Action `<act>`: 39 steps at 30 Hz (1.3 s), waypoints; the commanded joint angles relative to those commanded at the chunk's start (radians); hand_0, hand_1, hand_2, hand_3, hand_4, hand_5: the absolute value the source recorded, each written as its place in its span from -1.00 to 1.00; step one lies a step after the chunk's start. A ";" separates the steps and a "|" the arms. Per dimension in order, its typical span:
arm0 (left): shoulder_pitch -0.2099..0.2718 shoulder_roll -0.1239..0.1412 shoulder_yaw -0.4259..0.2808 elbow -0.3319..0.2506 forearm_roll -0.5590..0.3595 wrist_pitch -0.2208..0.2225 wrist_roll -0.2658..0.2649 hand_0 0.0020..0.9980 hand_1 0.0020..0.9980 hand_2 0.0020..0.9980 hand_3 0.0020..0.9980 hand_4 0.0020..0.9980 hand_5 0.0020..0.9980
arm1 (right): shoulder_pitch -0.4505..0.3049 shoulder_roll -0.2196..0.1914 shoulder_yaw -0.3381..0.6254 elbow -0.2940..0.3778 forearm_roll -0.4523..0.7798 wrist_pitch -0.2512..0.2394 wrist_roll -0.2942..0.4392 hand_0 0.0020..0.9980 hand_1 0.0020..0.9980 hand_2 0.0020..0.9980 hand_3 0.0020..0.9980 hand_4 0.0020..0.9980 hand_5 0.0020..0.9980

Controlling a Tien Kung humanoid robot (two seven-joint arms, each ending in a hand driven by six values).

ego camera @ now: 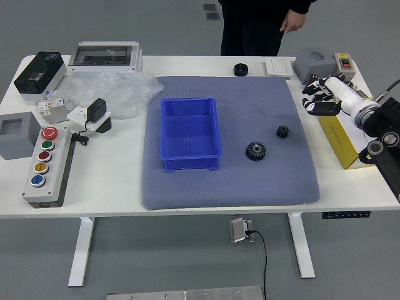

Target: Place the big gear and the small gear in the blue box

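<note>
In the head view my right hand [320, 97] reaches in from the right, above the mat's upper right edge, with its fingers relaxed and holding nothing. The big gear [255, 150], black and toothed, lies on the blue-grey mat to the right of the box. The small gear [282, 132], also black, lies up and to the right of the big one, below and left of my hand. The blue box [190, 164] stands on the mat's left half, and nothing shows inside it. My left arm is out of view.
A grey block [314, 62] and a yellow carton [340, 147] stand near the right arm. A black round object [240, 70] sits behind the mat [231, 190]. Plastic wrap [115, 90] and a button panel [49, 165] lie left. A person stands at the far side, one hand hanging.
</note>
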 joint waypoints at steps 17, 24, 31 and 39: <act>-0.002 0.001 0.000 0.000 0.010 -0.003 0.003 0.66 0.58 0.57 0.54 0.32 -0.30 | 0.077 0.054 -0.139 -0.072 -0.347 0.085 -0.022 0.40 0.33 0.55 0.74 0.13 -0.88; -0.001 0.002 -0.001 0.000 0.013 -0.004 0.004 0.66 0.58 0.56 0.53 0.32 -0.30 | 0.107 0.096 -0.183 -0.117 -0.360 0.105 -0.028 0.41 0.35 0.58 0.78 0.16 -0.88; 0.000 0.002 -0.001 0.000 0.011 -0.004 0.003 0.66 0.58 0.56 0.53 0.32 -0.30 | 0.129 0.136 -0.203 -0.147 -0.359 0.116 -0.030 0.42 0.36 0.60 0.79 0.18 -0.88; 0.001 0.001 -0.002 0.000 0.011 -0.004 0.005 0.66 0.58 0.56 0.52 0.32 -0.29 | 0.146 0.155 -0.208 -0.190 -0.344 0.118 -0.023 0.46 0.41 0.61 0.76 0.21 -0.83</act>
